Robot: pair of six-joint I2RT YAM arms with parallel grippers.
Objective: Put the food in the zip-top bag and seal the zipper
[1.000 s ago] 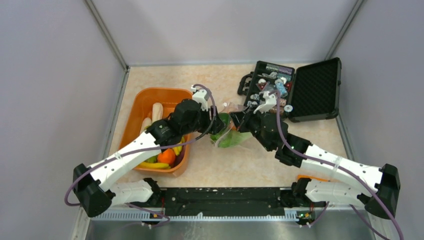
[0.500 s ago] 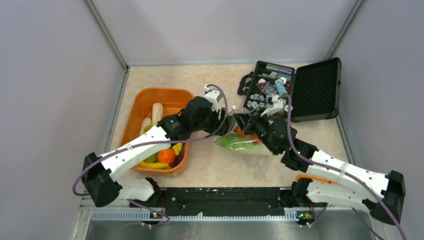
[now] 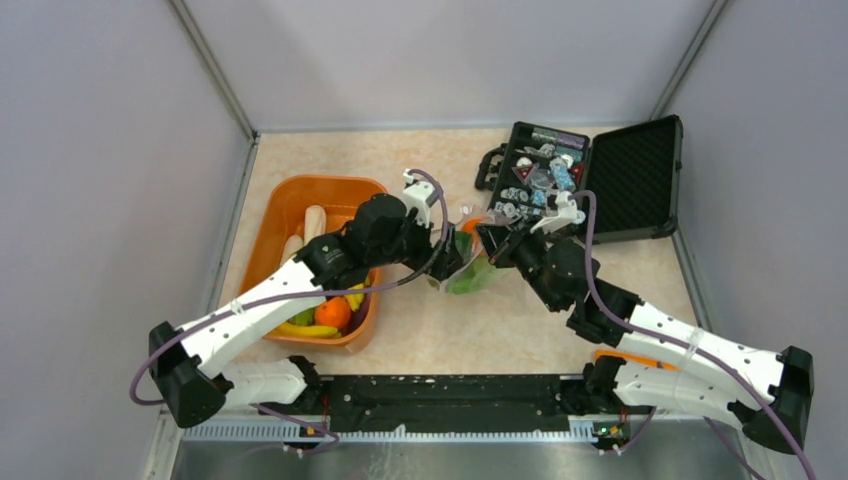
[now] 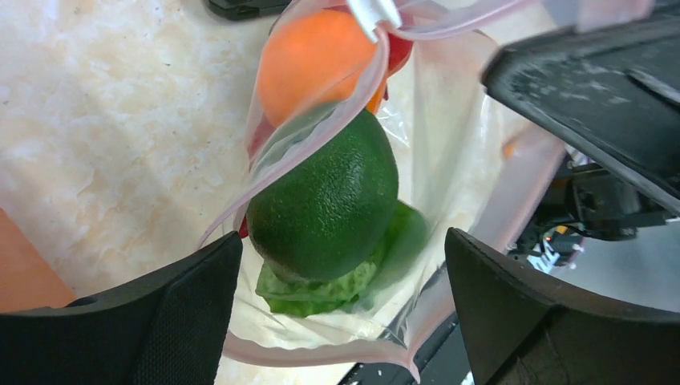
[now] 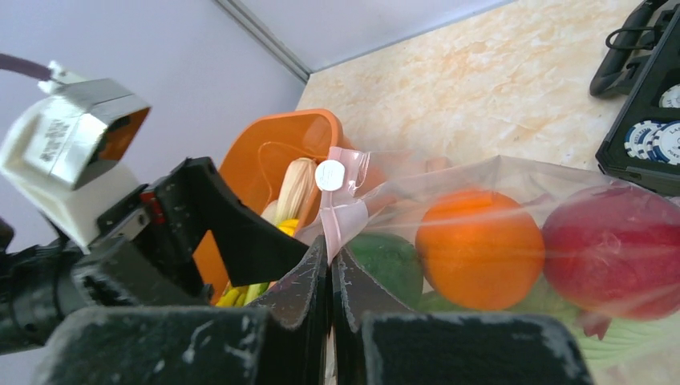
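Note:
The clear zip-top bag (image 3: pixel 472 272) hangs between my two grippers over the table. It holds a green avocado (image 4: pixel 325 200), an orange (image 4: pixel 313 68), a lettuce leaf (image 4: pixel 317 293) and a red fruit (image 5: pixel 613 249). My right gripper (image 5: pixel 330 253) is shut on the bag's pink zipper (image 5: pixel 341 216) strip, just below its white slider tab (image 5: pixel 329 175). My left gripper (image 4: pixel 343 239) is open wide, with its fingers on either side of the bag's mouth and touching nothing. In the top view the left gripper (image 3: pixel 445 255) and right gripper (image 3: pixel 482 240) sit close together at the bag.
The orange tub (image 3: pixel 290 205) at the left holds bananas, an orange (image 3: pixel 332 312) and pale pieces. An open black case (image 3: pixel 630 180) with chips and packets stands at the back right, close behind the right gripper.
Half a second ago the bag hung stretched out to the right above the table. Now it is drawn up and bunched between the grippers. The left gripper has moved only a little.

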